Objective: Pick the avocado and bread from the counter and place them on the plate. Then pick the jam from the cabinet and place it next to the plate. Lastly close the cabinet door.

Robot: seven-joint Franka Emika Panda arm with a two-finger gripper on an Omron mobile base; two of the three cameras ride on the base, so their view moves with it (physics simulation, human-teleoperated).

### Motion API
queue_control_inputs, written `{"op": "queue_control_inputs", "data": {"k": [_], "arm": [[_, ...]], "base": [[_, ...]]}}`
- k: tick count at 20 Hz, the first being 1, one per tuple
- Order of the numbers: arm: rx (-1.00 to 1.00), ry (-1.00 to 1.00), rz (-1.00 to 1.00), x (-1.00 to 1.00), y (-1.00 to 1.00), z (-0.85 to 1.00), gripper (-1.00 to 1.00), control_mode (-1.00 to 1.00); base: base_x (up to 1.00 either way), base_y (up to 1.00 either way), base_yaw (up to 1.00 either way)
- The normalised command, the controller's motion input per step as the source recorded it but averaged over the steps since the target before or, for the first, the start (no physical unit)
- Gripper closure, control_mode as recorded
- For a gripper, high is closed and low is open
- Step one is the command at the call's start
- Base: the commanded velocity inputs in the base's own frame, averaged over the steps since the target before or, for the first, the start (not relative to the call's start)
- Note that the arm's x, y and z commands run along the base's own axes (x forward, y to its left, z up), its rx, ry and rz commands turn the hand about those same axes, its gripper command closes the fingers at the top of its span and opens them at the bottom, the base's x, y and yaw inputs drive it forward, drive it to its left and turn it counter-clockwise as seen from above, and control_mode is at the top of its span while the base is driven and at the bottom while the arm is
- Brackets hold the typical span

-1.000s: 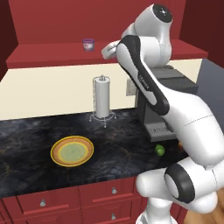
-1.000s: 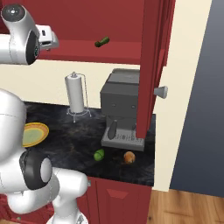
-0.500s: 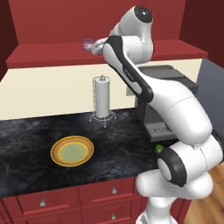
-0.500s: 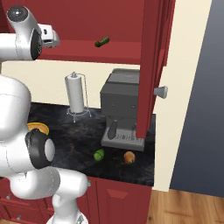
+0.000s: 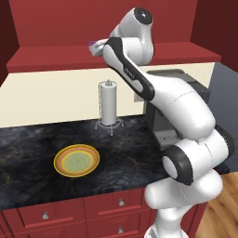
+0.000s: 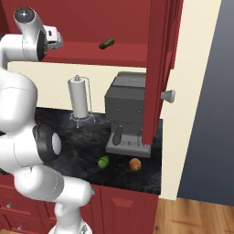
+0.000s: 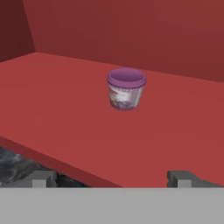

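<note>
arm raised high, hand (image 7: pixel 112 178) fingers spread wide

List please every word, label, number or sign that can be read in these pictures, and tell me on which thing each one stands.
No text can be read in these pictures.
Jam: its side carries a pale label with dark marks, too blurred to read.
Coffee machine: small marks on its front, too small to read as letters.
Paper-towel roll, plate, cabinet: no writing on them.
</note>
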Motion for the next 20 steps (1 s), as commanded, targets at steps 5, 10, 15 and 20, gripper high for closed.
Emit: {"op": "queue_control_inputs", "data": {"k": [5, 10, 15, 20], "arm": [[0.01, -0.01, 0.0, 0.42, 0.07, -0.08, -1.0, -1.0], [0.02, 0.0, 0.0, 0.42, 0.1, -0.01, -1.0, -1.0], [0.02, 0.0, 0.0, 0.38, 0.16, -0.02, -1.0, -1.0], [0.0, 0.0, 0.0, 0.44, 0.14, -0.05, -1.0, -1.0]], "base": [[0.0, 0.0, 0.0], [0.0, 0.0, 0.0], [0.0, 0.0, 0.0], [0.0, 0.0, 0.0]]}}
